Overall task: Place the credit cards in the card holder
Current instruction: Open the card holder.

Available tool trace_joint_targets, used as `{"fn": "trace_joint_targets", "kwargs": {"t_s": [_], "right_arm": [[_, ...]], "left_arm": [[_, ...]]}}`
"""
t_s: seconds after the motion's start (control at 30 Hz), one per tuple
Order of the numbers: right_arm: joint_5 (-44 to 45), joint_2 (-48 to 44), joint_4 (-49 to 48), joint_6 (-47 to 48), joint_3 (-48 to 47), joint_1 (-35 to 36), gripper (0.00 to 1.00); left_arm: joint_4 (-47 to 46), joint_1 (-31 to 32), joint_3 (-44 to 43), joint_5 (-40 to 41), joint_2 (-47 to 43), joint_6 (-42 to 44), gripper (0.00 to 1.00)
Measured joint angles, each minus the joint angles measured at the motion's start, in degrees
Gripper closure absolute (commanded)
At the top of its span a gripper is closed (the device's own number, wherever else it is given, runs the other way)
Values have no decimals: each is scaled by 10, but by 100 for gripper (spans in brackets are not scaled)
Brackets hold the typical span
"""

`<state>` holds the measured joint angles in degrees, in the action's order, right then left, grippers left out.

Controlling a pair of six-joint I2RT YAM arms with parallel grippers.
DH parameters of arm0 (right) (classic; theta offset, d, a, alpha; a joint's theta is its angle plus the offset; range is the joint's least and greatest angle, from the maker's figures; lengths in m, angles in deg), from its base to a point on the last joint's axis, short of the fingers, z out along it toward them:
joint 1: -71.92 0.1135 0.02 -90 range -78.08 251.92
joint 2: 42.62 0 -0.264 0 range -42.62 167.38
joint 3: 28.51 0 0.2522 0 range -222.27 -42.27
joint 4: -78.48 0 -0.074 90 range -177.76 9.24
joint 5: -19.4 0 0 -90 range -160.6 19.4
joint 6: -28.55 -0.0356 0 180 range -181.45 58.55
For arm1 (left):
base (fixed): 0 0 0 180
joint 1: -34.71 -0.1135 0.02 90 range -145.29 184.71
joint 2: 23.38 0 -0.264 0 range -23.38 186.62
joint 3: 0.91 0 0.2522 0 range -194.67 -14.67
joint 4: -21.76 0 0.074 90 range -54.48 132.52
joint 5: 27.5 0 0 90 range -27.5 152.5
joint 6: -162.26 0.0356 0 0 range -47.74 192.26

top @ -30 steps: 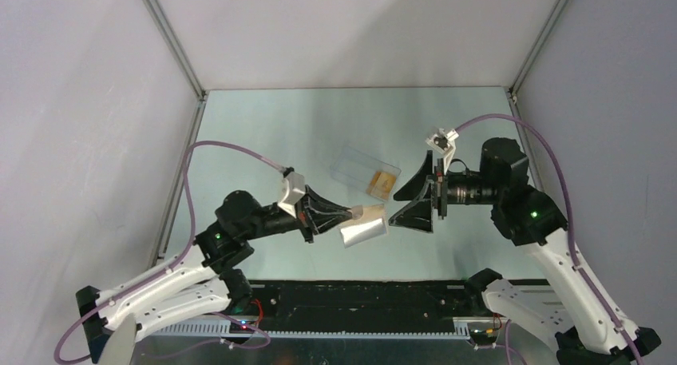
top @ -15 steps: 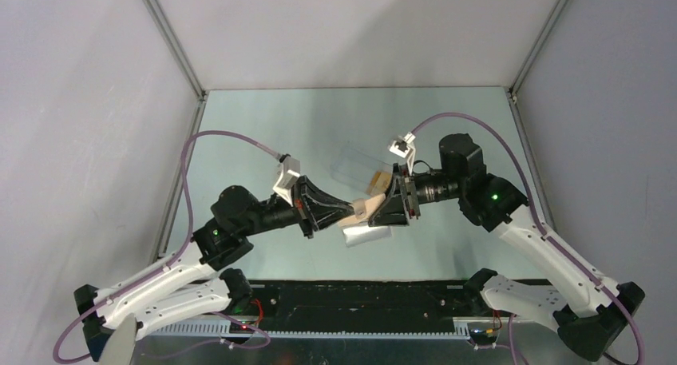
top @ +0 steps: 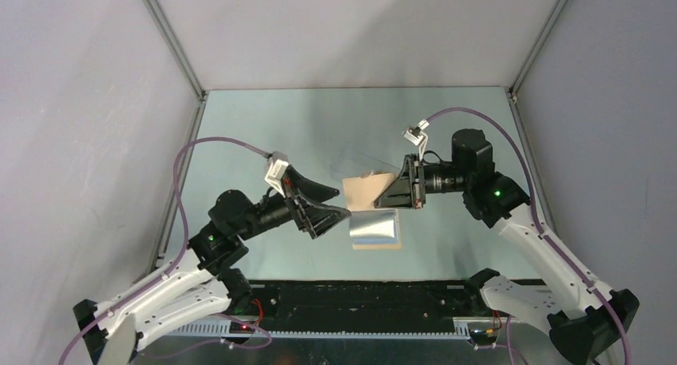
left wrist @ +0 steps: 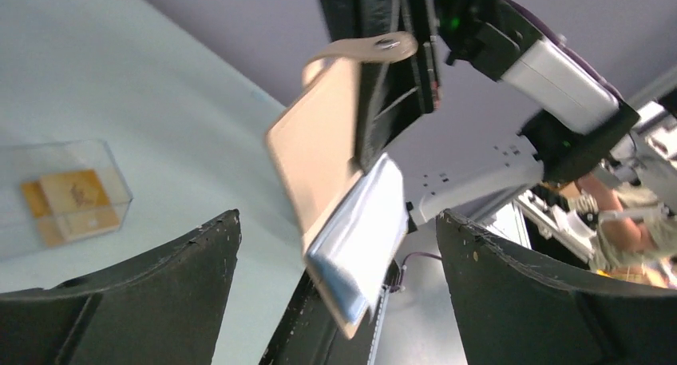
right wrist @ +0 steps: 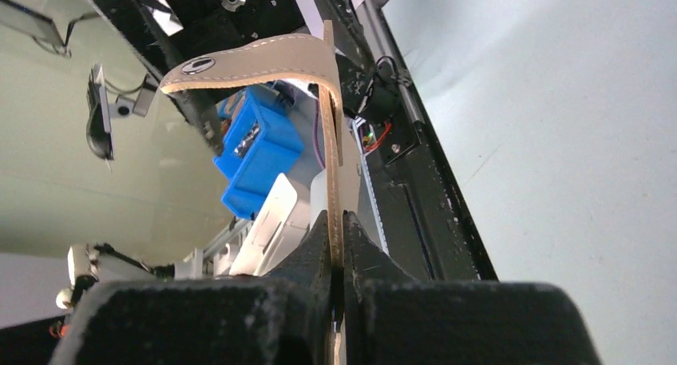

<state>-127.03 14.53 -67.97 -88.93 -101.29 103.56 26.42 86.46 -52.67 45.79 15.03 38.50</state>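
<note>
Right wrist view, centre: right gripper [right wrist: 337, 231] is clamping the card holder [right wrist: 263, 57] edge-on; left gripper [left wrist: 335, 220] is standing wide open, fingers [left wrist: 160, 277] flanking it, not touching.

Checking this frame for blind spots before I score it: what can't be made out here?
- Count of credit cards: in the left wrist view they overlap inside the clear box.
- In the top view the clear box is mostly hidden behind the card holder and right gripper.
- Whether the card holder's pockets hold a card: the right wrist view sees it edge-on, and it is too small in the top view.
</note>
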Motion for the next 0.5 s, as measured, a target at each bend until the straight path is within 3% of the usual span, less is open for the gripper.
{"fn": "trace_joint_targets", "kwargs": {"t_s": [0.17,0.5], "right_arm": [[-11,-14,-13,-35,23,-40,100],[-40,-23,-45,-75,29,-71,100]], "left_arm": [[16,-57,44,-2,-18,-55,5],[35,-64,64,-21,0,-78,7]]}}
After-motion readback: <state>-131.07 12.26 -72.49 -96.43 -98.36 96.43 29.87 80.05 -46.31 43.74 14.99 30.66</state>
